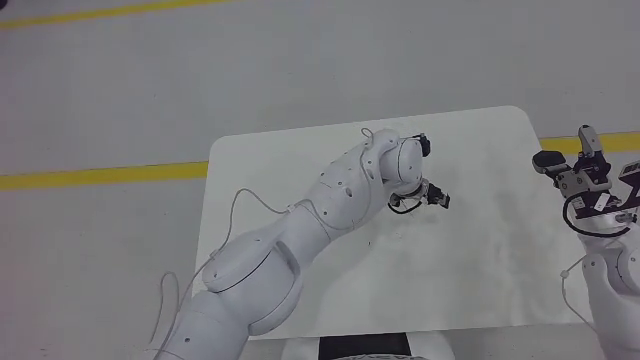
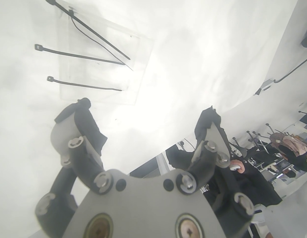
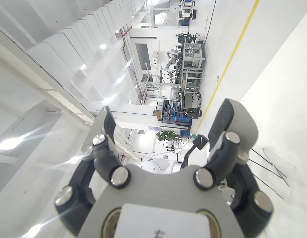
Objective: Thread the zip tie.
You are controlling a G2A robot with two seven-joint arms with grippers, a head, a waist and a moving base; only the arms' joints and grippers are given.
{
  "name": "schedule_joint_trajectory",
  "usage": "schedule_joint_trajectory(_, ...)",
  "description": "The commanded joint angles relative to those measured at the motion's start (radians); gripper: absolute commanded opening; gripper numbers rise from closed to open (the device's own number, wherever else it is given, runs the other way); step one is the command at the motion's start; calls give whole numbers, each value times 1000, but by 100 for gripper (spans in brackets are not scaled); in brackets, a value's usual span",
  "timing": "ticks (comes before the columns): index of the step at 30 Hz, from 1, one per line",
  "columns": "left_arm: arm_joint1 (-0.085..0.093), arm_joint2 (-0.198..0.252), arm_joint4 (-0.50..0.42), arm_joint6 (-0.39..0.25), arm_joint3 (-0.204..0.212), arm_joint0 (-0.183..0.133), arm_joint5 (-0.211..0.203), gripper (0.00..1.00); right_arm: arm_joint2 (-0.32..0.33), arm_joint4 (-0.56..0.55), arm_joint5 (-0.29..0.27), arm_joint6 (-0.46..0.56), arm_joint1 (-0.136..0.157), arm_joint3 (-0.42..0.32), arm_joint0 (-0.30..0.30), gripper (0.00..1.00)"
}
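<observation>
- Zip ties (image 2: 81, 56): we count four black ones, lying flat on a clear sheet (image 2: 133, 48) on the white table (image 1: 300, 190).
- Three fan in toward each other at the tail ends, heads spread apart. The thinnest is curved, w/ its head touching the longest one. The fourth lies beside them, on its own.
- L gripper (image 2: 143, 110): fingers spread wide, nothing btwn them. We see it hanging over the table near the sheet's edge, not touching any tie.
- R gripper (image 3: 166, 115): fingers spread too, empty, raised at the table's right edge, well apart from the L arm.
</observation>
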Motion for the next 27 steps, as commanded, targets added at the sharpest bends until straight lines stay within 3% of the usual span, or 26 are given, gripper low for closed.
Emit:
schedule_joint_trajectory(1, -5, 5, -6, 5, 7, -1, -6, 100, 0, 0, 0, 0, 0, 0, 0, 100)
schedule_joint_trajectory(13, -45, 36, -33, 99, 86, -4, -67, 100, 0, 0, 0, 0, 0, 0, 0, 100)
schedule_joint_trajectory(27, -97, 85, -9, 138, 178, -33, -39, 100, 0, 0, 0, 0, 0, 0, 0, 100)
